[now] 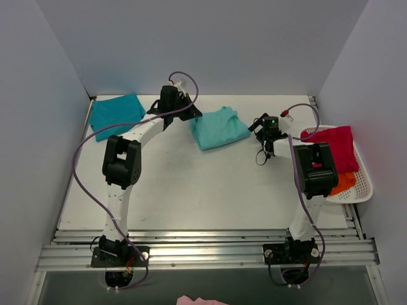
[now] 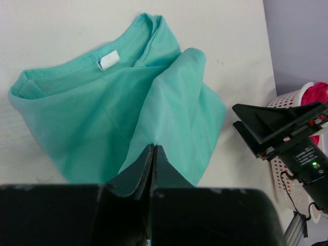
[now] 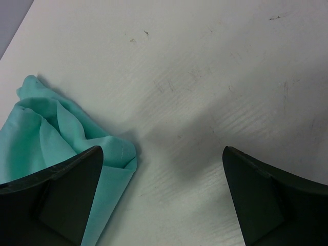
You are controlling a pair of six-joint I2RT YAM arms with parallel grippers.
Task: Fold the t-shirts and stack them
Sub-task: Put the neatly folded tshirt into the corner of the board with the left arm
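Where the mint-green t-shirt (image 1: 218,127) lay bunched at the back middle of the table (image 1: 203,190), its left edge rose in a soft tent to the left gripper (image 2: 154,149), whose jaws were pressed together on a pinch of that fabric. A white label (image 2: 108,60) showed inside the ribbed neck, and the thin cotton fell in loose, uneven folds. On the right side a corner of the shirt lay just beside one finger of the right gripper (image 3: 161,154), whose jaws stood wide apart over bare tabletop, gripping nothing. White, faintly scuffed board stretched open in front of the shirt toward the arm bases. The teal-blue t-shirt (image 1: 116,114) lay folded flat in the back left corner, well apart from the mint one. A white perforated basket (image 1: 364,185) at the table's right edge held a crimson cloth (image 1: 337,146) and an orange cloth (image 1: 344,183), close beside the right arm. Plain grey walls (image 1: 38,95) closed in the left, back and right.
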